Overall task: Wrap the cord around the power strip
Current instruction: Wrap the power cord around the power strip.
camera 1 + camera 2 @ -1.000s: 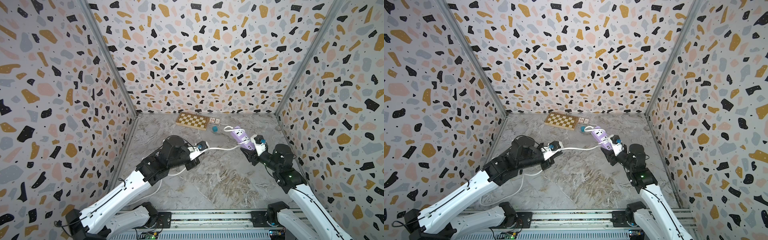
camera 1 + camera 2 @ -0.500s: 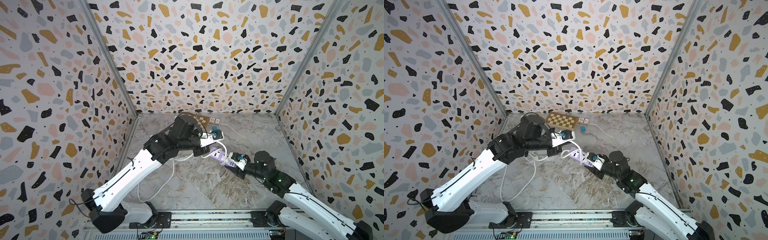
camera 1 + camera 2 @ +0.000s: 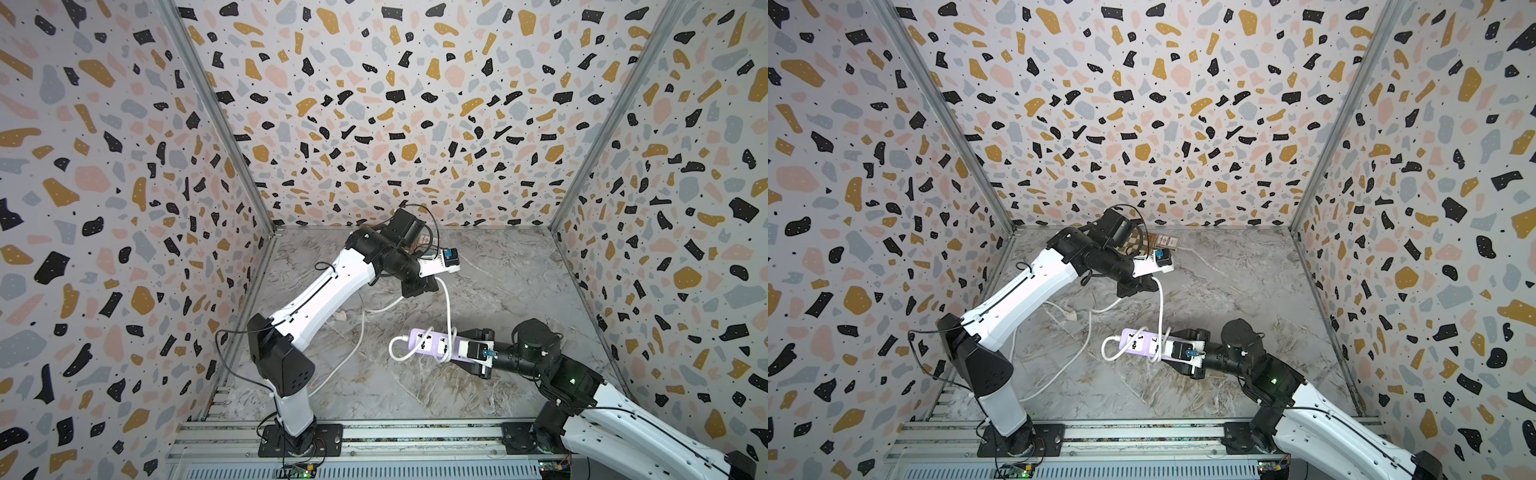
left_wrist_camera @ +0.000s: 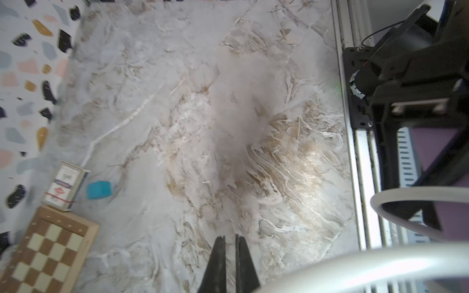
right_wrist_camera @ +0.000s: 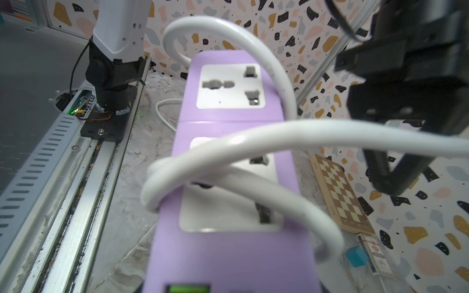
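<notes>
My right tool (image 3: 466, 351) is clamped on one end of the power strip (image 3: 430, 341), sockets facing up. The cord (image 3: 448, 303) leaves the strip's free end, curls back and crosses its body close to that tool. From there it climbs to my left tool (image 3: 419, 286) and drops away on the other side toward the plug (image 3: 1072, 316). The plug lies on the surface (image 3: 519, 291), well apart from the strip and beside the left arm (image 3: 320, 299).

Far beyond the strip sit a chessboard (image 4: 50, 253), a card box (image 4: 65, 187) just beside it and a teal cube (image 4: 99, 189) just beside the box. In both top views the left arm's wrist covers most of the chessboard, and I cannot find the cube there at all; both wrist views show all three.

The left wrist view shows the left tool's fingers (image 4: 218, 261). They are drawn to a thin slit with bare tips, and the blurred cord leaves beside their base, so it is pinched out of sight. That view also shows a thin pale line (image 4: 119, 126) running from the card box.

Only the right wrist view shows two passes of cord across the nearer socket (image 5: 228, 215), with the farther socket (image 5: 229, 86) uncovered.
</notes>
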`<state>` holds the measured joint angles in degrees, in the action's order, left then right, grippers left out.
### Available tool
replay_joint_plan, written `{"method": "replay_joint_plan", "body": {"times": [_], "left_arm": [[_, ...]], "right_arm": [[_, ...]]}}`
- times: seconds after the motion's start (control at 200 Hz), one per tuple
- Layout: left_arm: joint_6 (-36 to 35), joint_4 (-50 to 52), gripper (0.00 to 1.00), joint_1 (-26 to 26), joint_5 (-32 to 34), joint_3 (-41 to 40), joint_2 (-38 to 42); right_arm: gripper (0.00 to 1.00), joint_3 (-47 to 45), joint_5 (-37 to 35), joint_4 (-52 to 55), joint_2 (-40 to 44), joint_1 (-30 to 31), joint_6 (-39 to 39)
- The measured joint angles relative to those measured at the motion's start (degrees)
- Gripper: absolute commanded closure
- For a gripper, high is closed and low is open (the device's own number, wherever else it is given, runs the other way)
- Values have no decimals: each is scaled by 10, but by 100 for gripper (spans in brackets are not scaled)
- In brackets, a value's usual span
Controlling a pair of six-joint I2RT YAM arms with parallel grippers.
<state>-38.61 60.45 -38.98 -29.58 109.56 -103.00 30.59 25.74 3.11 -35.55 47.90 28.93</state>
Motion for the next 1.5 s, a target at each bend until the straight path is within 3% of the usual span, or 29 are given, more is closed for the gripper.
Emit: {"method": "replay_joint_plan", "body": {"times": [0.115, 0.18, 0.425, 0.656, 0.831, 1.086, 1.281, 1.497], "left_arm": [[0, 11, 100, 0, -48, -1, -26], [4, 0, 94, 2, -82, -14, -31], [85, -198, 68, 26, -195, -229, 3], [184, -405, 59, 34, -205, -404, 26], [257, -541, 55, 34, -177, -550, 70], [351, -704, 58, 33, -175, -665, 122], [385, -788, 59, 29, -183, -719, 130], [401, -834, 88, 18, -193, -725, 124]], "right_arm": [[100, -3, -2, -13, 30, 0, -6], [100, -4, -11, -19, 44, 0, -10], [100, -2, -20, -22, 42, 0, -17], [100, 33, 3, -27, 10, -31, -37], [100, 45, 39, -54, 4, -96, -72], [100, 47, 67, -74, -32, -198, -145], [100, 66, 77, -74, -60, -234, -185], [100, 74, 78, -73, -77, -242, -206]]}}
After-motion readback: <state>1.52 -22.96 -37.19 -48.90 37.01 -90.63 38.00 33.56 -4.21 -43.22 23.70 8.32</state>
